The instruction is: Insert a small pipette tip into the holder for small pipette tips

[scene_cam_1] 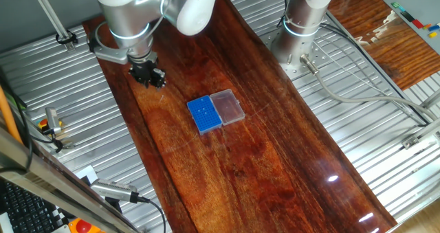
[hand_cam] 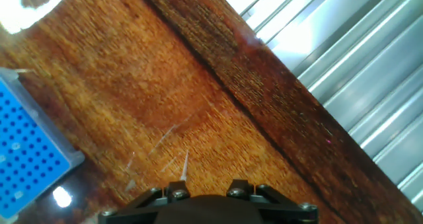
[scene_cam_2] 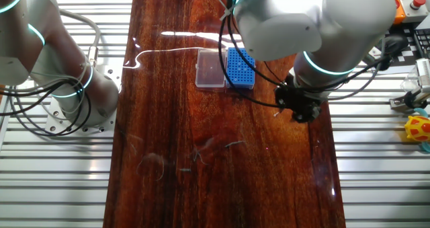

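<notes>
The holder for small pipette tips is a bright-blue rack (scene_cam_1: 204, 114) with its clear pinkish lid (scene_cam_1: 227, 106) lying open beside it, mid-table. It also shows in the other fixed view (scene_cam_2: 240, 68) and at the left edge of the hand view (hand_cam: 23, 151). A small clear pipette tip (hand_cam: 185, 162) lies on the wood just in front of my gripper. My gripper (scene_cam_1: 150, 77) is low over the table near its edge, well away from the rack; it also shows in the other fixed view (scene_cam_2: 300, 108). Its two jaw blocks stand apart with nothing between them.
The wooden table (scene_cam_1: 261, 157) borders ribbed metal (hand_cam: 357, 72) close to the gripper. A second robot base (scene_cam_1: 299, 34) stands at the table's far side. Faint thin streaks (hand_cam: 162, 138) mark the wood near the tip.
</notes>
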### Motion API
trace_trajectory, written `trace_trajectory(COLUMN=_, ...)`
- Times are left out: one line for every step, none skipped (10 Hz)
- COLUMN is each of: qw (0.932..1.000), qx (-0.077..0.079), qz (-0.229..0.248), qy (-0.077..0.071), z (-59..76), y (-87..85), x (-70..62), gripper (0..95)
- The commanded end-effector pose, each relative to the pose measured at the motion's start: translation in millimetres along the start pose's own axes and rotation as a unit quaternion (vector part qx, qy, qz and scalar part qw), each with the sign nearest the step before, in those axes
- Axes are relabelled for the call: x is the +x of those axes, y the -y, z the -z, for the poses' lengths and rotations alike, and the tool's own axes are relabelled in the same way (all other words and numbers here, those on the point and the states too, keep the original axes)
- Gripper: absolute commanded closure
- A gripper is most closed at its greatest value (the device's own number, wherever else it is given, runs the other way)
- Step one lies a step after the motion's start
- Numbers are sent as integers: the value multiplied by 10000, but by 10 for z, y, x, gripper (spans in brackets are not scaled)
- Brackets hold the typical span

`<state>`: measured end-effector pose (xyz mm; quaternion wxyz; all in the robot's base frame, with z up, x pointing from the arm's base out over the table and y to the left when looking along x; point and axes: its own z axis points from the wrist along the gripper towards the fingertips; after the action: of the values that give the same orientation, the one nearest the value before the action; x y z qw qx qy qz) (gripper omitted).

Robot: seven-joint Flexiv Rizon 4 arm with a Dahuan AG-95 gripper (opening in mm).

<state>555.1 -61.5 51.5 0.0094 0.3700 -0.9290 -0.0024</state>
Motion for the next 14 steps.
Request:
trace_trajectory(qw=9997, qx=2, qz=-259, qy=32, z=-48, y=-43, x=-27, gripper=760)
trace_trajectory(qw=9995, qx=4, qz=-323, qy=21, z=-99, y=-68, x=-69, gripper=760)
trace_trajectory(qw=9994, qx=2, qz=-332, qy=18, z=-107, y=-70, x=-75, gripper=760)
trace_trajectory(qw=9993, qx=7, qz=-363, qy=1, z=-173, y=-98, x=-123, gripper=760)
trace_trajectory(qw=9993, qx=6, qz=-367, qy=-10, z=-193, y=-109, x=-136, gripper=760)
trace_trajectory(qw=9993, qx=1, qz=-373, qy=-10, z=-187, y=-107, x=-131, gripper=760)
trace_trajectory(qw=9992, qx=-3, qz=-388, qy=-6, z=-187, y=-107, x=-131, gripper=760)
trace_trajectory(qw=9992, qx=-16, qz=-398, qy=5, z=-187, y=-107, x=-131, gripper=760)
trace_trajectory(qw=9988, qx=-39, qz=-481, qy=31, z=-187, y=-107, x=-131, gripper=760)
trace_trajectory(qw=9982, qx=-35, qz=-603, qy=45, z=-187, y=-107, x=-131, gripper=760)
trace_trajectory(qw=9979, qx=-27, qz=-640, qy=52, z=-187, y=-107, x=-131, gripper=760)
trace_trajectory(qw=9976, qx=-16, qz=-697, qy=53, z=-187, y=-107, x=-131, gripper=760)
trace_trajectory(qw=9974, qx=-5, qz=-715, qy=61, z=-187, y=-107, x=-131, gripper=760)
trace_trajectory(qw=9971, qx=4, qz=-762, qy=67, z=-204, y=-137, x=-102, gripper=760)
